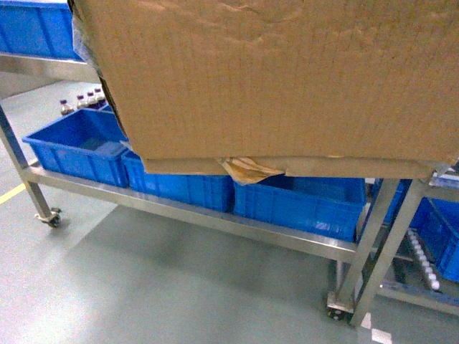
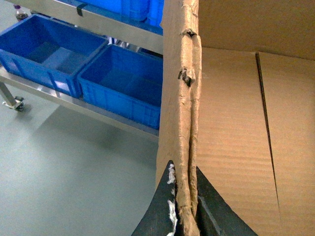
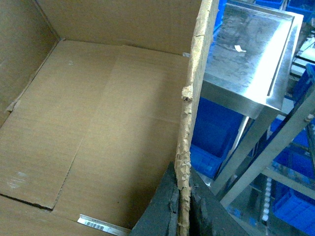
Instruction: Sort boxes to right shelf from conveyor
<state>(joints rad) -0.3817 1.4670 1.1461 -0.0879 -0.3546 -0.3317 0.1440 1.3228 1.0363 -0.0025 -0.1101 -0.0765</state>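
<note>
1. The left gripper [image 2: 183, 216] is clamped on the left wall of the cardboard box [image 1: 287, 79], its two black fingers [image 2: 160, 211] pressing either side of the ragged, doubled rim.
2. The right gripper [image 3: 183, 216] pinches the opposite wall the same way, one dark finger on each face of the frayed edge.
3. One box is in view, held off the floor between the two grippers in front of the steel racks (its open top faces the wrist cameras, its bottom the floor).
4. Its long axis runs left to right across the head view, filling the upper frame.
5. The box is brown corrugated board with creased walls; a wrinkled scrap of tape [image 1: 247, 169] hangs at its lower edge, and the inner bottom flaps meet along a seam.
6. Behind it, three blue plastic bins [image 1: 75, 147] sit on the low tier of a steel rack [image 1: 215, 222] with castor feet.
7. At right, a second rack [image 1: 401, 215] carries white roller rails [image 1: 423, 261].
</note>
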